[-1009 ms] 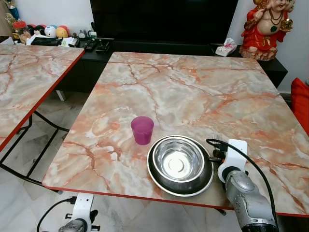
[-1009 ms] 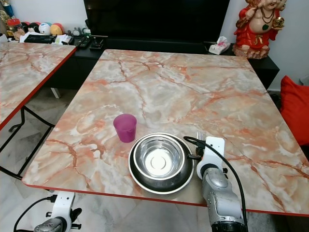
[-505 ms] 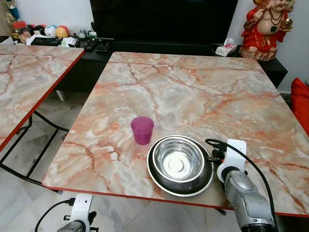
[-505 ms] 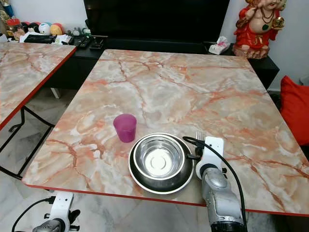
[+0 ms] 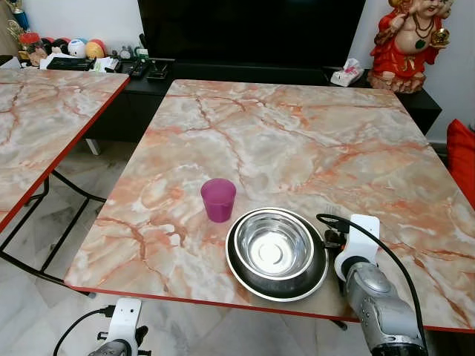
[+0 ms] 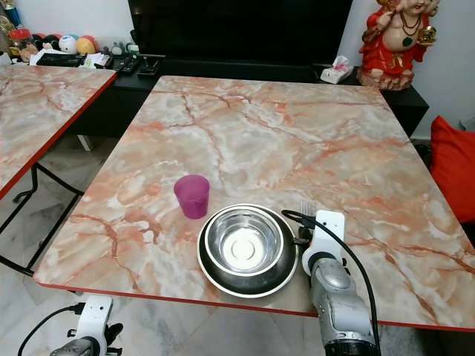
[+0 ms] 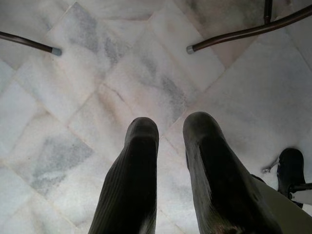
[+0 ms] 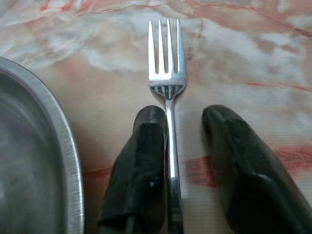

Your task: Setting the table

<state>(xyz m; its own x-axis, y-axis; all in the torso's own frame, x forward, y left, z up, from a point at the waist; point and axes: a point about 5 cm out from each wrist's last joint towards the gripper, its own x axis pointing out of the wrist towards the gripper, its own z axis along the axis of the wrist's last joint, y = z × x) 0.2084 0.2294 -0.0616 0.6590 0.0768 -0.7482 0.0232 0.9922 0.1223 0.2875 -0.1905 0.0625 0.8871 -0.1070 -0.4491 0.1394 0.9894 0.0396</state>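
- On the marble table point(image 5: 297, 141), near its front edge, a place setting is taking shape: a steel bowl point(image 5: 273, 246) is sitting inside a dark plate point(image 5: 245, 278), with a purple cup point(image 5: 218, 199) standing just beside them on my left.
- My right gripper point(image 8: 184, 146) is resting low over the tabletop just right of the plate, hardly shifting from a second ago.
- Its fingers are standing apart; the fork point(image 8: 166, 73) is lying flat between them, its handle against one finger point(image 8: 146, 146), the other clear of it, tines pointing away from me.
- I am judging the fork set down and freed, so backing away is coming next.
- My left gripper point(image 7: 170, 161) is hanging idle over the floor, fingers slightly parted, holding nothing.
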